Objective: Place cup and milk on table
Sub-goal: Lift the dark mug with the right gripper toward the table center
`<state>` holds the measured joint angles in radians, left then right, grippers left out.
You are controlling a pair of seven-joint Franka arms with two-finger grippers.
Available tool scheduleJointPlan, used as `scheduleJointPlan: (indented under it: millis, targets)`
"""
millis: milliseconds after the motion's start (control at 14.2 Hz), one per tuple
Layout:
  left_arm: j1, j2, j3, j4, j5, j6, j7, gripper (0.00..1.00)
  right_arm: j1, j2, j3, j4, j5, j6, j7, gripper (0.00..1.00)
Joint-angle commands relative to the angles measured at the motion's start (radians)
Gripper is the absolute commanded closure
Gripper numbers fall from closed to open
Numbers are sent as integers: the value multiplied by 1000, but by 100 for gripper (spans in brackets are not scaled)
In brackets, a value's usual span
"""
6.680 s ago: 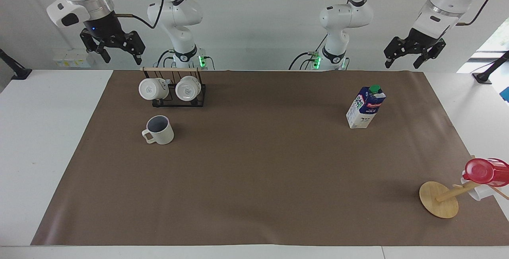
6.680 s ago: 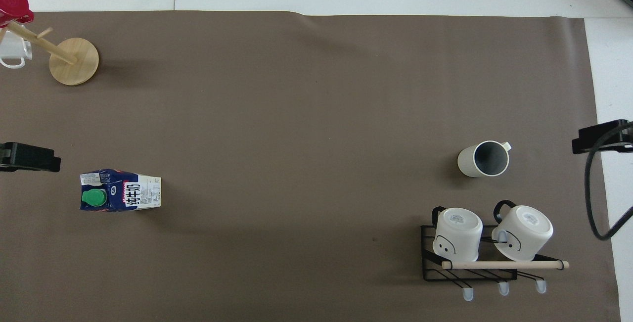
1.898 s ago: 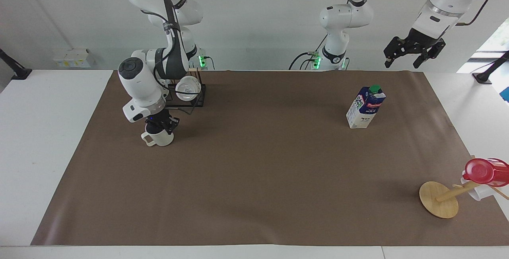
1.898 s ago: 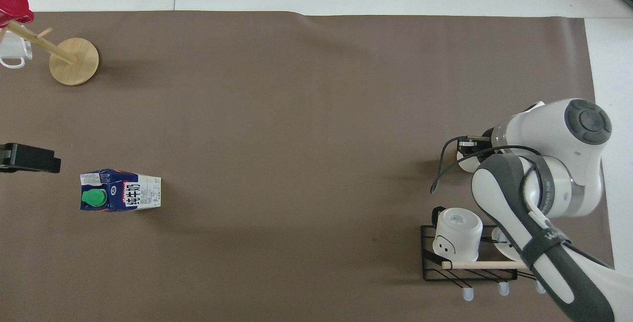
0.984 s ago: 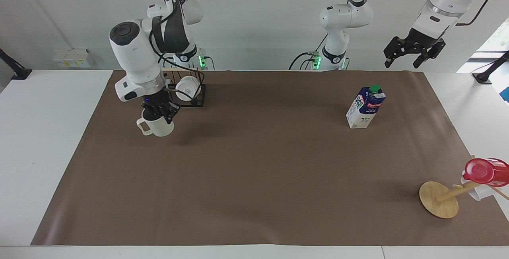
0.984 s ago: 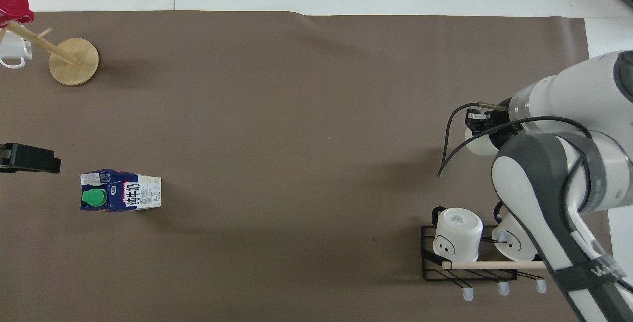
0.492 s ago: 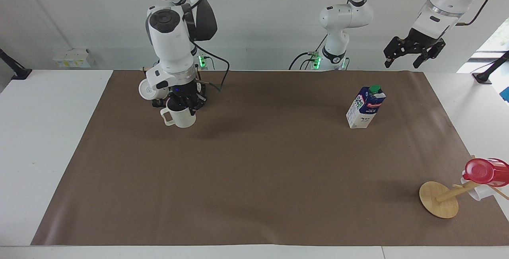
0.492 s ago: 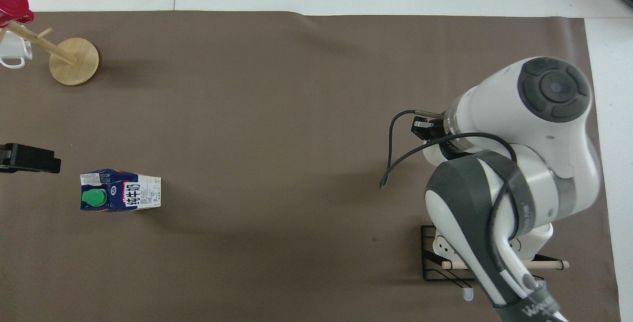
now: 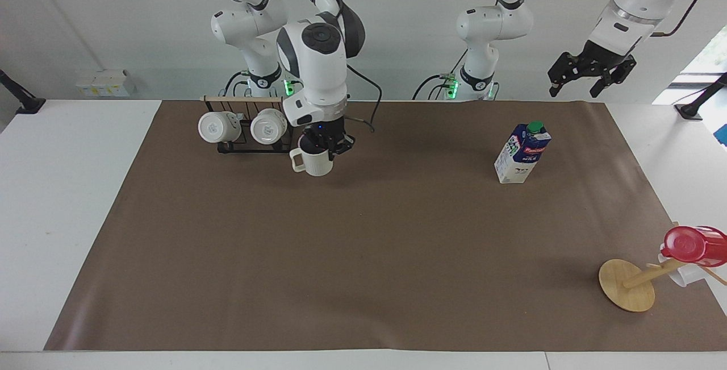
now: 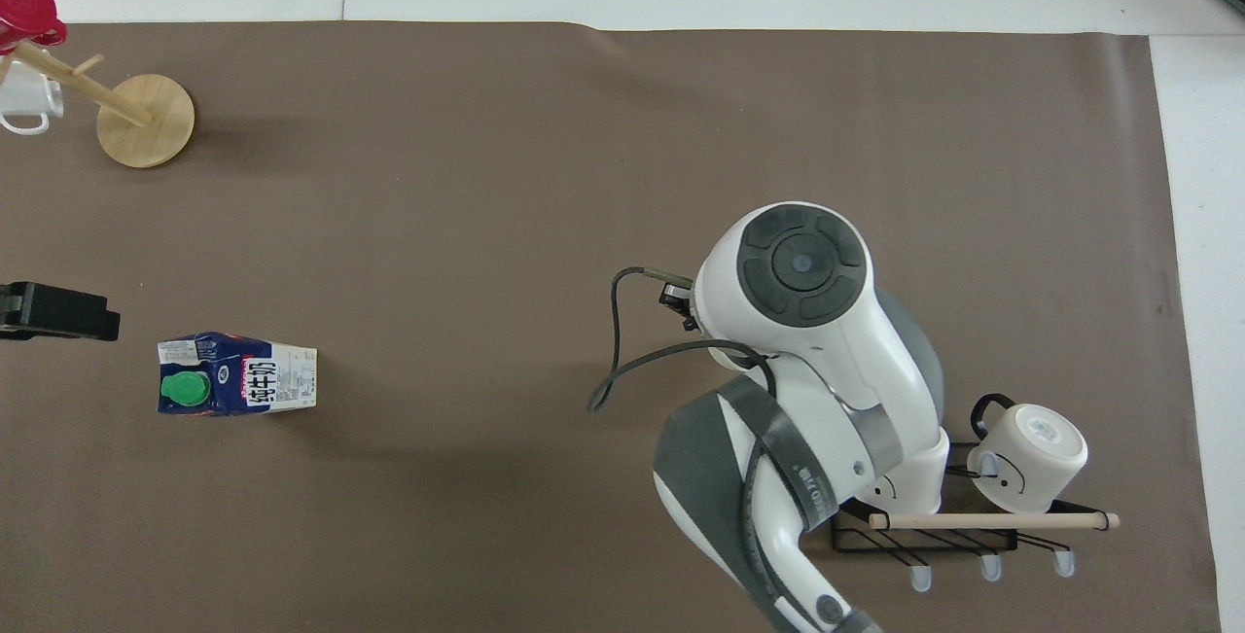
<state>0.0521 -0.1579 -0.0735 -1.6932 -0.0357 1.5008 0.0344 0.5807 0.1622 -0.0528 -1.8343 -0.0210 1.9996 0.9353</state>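
Note:
My right gripper (image 9: 322, 144) is shut on the rim of the off-white ribbed cup (image 9: 313, 161) and holds it well above the brown paper sheet of the table (image 9: 397, 245), beside the black mug rack, on the side toward the table's middle. In the overhead view the right arm covers the cup. The milk carton (image 9: 522, 154) stands upright on the sheet toward the left arm's end; it also shows in the overhead view (image 10: 236, 375). My left gripper (image 9: 590, 77) is open and empty, raised above the table's edge at that end, where the arm waits.
A black wire rack (image 9: 255, 145) near the robots holds two glossy white mugs (image 9: 218, 127). A wooden mug tree (image 9: 627, 285) with a red mug (image 9: 693, 244) and a white cup stands at the left arm's end, far from the robots.
My right gripper came down onto the cup, shut on it, lifted it and carried it past the rack toward the table's middle. The left arm and the milk have not moved.

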Motion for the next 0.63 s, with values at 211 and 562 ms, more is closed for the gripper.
scheduleJointPlan:
  millis: [211,562]
  targets:
    - [8,-11,-11,6,-12,-14,16,0,85,83,5,13,9,109,111,100]
    - [6,-70,-11,-100,-12,50,18,0,116,146,5,15,9,185,152,100]
